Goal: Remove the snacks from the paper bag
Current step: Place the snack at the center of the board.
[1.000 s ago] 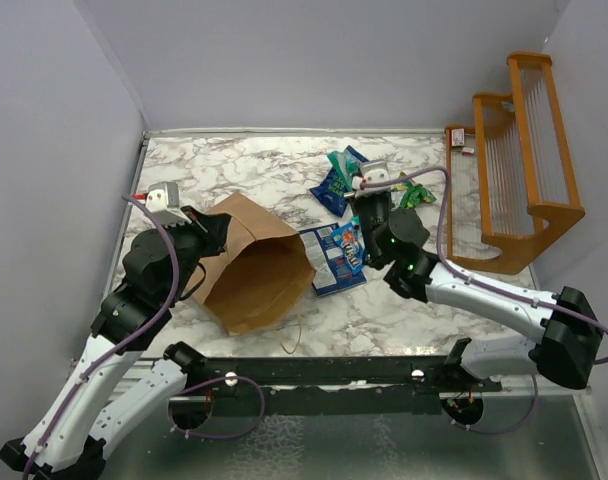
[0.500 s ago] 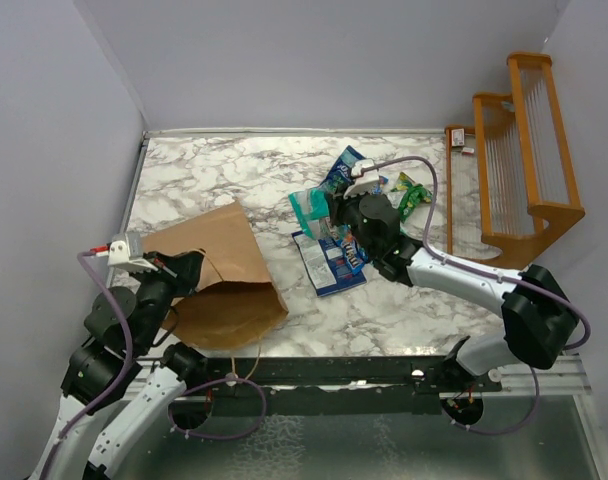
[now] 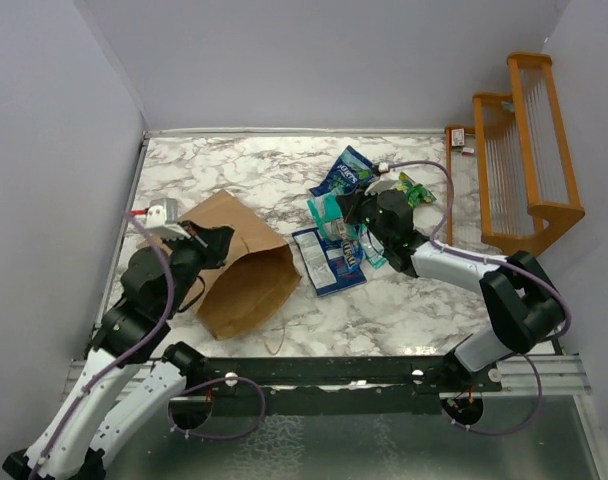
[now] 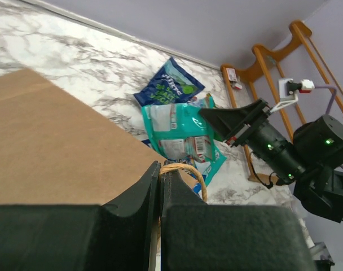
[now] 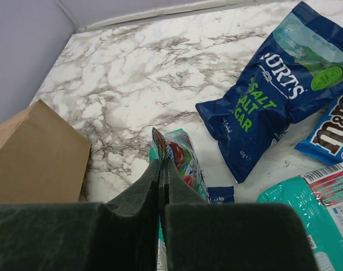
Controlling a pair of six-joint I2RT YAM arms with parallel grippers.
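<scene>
The brown paper bag (image 3: 246, 272) lies on its side at the left of the marble table, mouth toward the right. My left gripper (image 3: 210, 246) is shut on its twisted handle (image 4: 188, 173), which loops out; in the left wrist view the gripper (image 4: 160, 167) pinches the handle. My right gripper (image 3: 341, 214) is shut on the edge of a teal snack packet (image 3: 327, 211), held just above the table; in the right wrist view the gripper (image 5: 162, 156) grips that packet (image 5: 187, 165). Other snacks lie nearby: a dark blue packet (image 3: 346, 172), a blue one (image 3: 329, 262), a green one (image 3: 416, 190).
An orange wooden rack (image 3: 514, 150) stands at the back right against the wall. White walls close in the table on the left, back and right. A second teal packet (image 5: 312, 209) and an M&M packet (image 5: 329, 132) lie under my right arm.
My left arm swung back toward the near left with the bag, then forward again. My right gripper lowered the teal packet toward the other snacks at the right.
</scene>
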